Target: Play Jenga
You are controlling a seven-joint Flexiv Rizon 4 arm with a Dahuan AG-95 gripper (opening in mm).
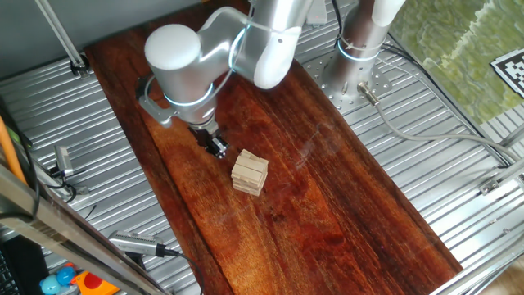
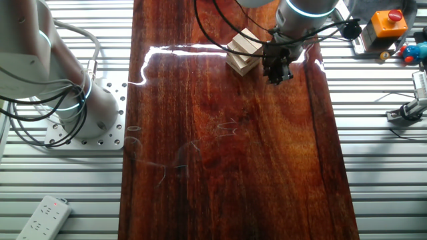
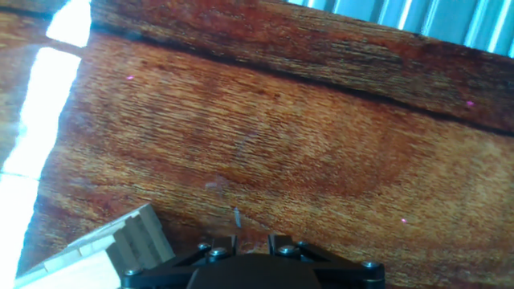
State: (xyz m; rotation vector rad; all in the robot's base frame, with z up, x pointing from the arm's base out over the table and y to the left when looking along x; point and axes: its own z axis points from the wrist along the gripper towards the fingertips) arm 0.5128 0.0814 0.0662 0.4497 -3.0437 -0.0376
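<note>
Now my gripper (image 1: 217, 148) hangs low just beside the Jenga (image 1: 250, 172) stack, not touching it; whether my fingers are spread or pressed together, I cannot tell. Its blocks lie in crossed layers, so no single long axis shows; its corners sit diagonal to the dark board (image 1: 344, 205). I should, I judge, line up with one block's end and push slowly along it.
</note>
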